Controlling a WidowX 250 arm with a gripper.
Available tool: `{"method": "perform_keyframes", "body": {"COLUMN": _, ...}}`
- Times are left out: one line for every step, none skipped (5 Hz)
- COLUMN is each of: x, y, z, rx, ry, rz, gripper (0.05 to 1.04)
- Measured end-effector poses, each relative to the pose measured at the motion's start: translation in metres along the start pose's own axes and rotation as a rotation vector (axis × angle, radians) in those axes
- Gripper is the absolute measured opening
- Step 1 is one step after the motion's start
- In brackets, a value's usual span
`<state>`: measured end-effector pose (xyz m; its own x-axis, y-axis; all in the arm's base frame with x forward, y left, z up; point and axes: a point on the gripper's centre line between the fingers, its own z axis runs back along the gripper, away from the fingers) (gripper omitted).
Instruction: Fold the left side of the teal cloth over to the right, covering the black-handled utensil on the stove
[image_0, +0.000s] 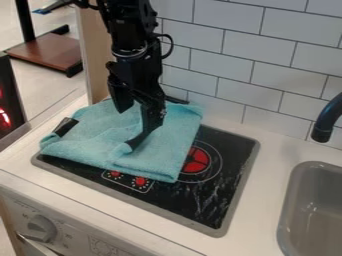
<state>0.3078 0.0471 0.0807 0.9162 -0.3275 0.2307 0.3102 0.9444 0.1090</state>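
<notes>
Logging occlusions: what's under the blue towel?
Part of the stovetop. The towel lies over it; a red burner shows at the edge, two small red marks near the front. Anything else beneath is covered, so can't tell.

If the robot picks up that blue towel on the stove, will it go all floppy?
Probably yes! The blue towel lies in soft folds and wrinkles, so it would likely droop when lifted. It looks like plain cloth, so it's probably light for its size. Its surface looks fuzzy, not shiny, so it may not be very slippery.
</notes>
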Motion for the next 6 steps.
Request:
{"method": "perform_keyframes", "body": {"x": -0.014, "y": 0.022, "z": 0.001, "rx": 0.019, "ry": 0.020, "rz": 0.084, "gripper": 0.999}}
{"method": "perform_keyframes", "body": {"x": -0.029, "y": 0.045, "z": 0.002, "rx": 0.056, "ry": 0.037, "rz": 0.158, "gripper": 0.999}}
{"method": "perform_keyframes", "body": {"x": -0.044, "y": 0.068, "z": -0.007, "rx": 0.082, "ry": 0.078, "rz": 0.245, "gripper": 0.999}}
{"method": "perform_keyframes", "body": {"x": -0.050, "y": 0.080, "z": -0.014, "rx": 0.104, "ry": 0.109, "rz": 0.303, "gripper": 0.999}}
{"method": "perform_keyframes", "body": {"x": -0.061, "y": 0.091, "z": -0.020, "rx": 0.111, "ry": 0.134, "rz": 0.399, "gripper": 0.999}}
{"method": "perform_keyframes", "body": {"x": -0.068, "y": 0.098, "z": -0.024, "rx": 0.141, "ry": 0.161, "rz": 0.452, "gripper": 0.999}}
